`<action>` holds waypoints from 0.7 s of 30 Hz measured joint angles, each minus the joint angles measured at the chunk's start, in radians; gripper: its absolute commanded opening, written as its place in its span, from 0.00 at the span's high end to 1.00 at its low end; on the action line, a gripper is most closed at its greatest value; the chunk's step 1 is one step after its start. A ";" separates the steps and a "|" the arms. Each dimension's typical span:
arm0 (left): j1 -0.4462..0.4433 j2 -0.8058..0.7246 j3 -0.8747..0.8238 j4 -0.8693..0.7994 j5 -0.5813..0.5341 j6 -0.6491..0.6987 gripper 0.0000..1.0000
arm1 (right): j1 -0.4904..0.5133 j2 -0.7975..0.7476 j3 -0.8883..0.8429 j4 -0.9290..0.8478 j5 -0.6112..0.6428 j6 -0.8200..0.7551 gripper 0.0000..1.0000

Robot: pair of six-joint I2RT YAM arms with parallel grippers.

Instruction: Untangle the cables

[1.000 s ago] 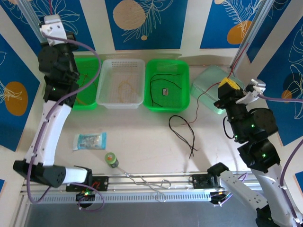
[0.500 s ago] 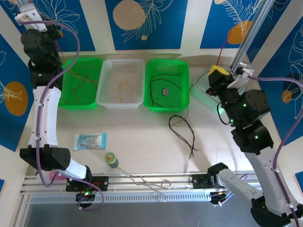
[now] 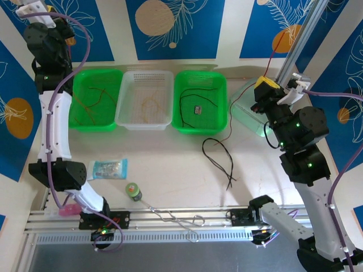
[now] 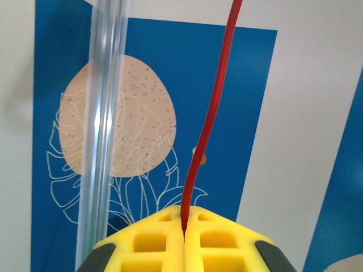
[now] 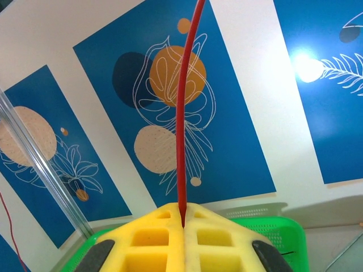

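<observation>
Left pincer (image 4: 183,228): clamped on red cable (image 4: 211,107), high at far left. Right pincer (image 5: 182,214): clamped on red cable, far right. Cable axis upward from both tips. Black cable (image 3: 218,154): looped on worktop (image 3: 170,164), nearer right arm.

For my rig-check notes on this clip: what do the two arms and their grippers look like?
The left arm and right arm have white tubular links, bulky black joints with small green lights, and a thick purple cord along each. The left gripper and right gripper have yellow fingers moulded with square recesses, dark grey behind.
</observation>
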 measured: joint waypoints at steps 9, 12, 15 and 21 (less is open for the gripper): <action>0.014 0.036 0.100 -0.032 0.019 -0.010 1.00 | -0.021 0.022 0.002 0.000 -0.041 0.031 1.00; 0.025 0.054 0.105 -0.034 0.019 -0.010 1.00 | -0.028 0.030 0.008 -0.004 -0.051 0.034 1.00; 0.034 0.080 0.104 -0.053 0.020 -0.011 1.00 | -0.034 0.032 0.026 -0.012 -0.057 0.033 1.00; 0.035 0.112 0.054 -0.101 0.023 -0.014 1.00 | -0.043 0.015 0.054 -0.016 -0.063 0.033 1.00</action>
